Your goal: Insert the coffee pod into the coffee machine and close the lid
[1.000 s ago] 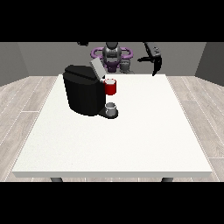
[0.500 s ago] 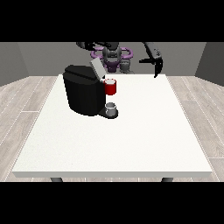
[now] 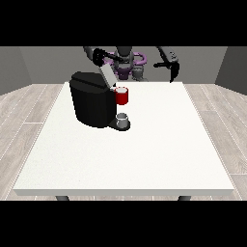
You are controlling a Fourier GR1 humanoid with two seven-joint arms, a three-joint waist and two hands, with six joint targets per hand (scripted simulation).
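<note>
The black coffee machine point(image 3: 91, 103) stands on the white table point(image 3: 144, 154), left of the middle. Its grey lid point(image 3: 107, 76) is tilted up above the body. A red thing at the machine point(image 3: 122, 95) sits at its front, and a grey thing point(image 3: 123, 119) rests on the base below it. The hand at the view's left point(image 3: 99, 57) is just above the lid's upper end. The hand at the view's right point(image 3: 172, 69) hangs over the table's far edge with its fingers pointing down and nothing in it.
The robot's torso point(image 3: 126, 65) is behind the table's far edge. Grey wood floor surrounds the table on all sides.
The arm at the view's left has swung in from behind the machine, bringing its hand down to the raised lid. The hand at the view's right has barely shifted.
</note>
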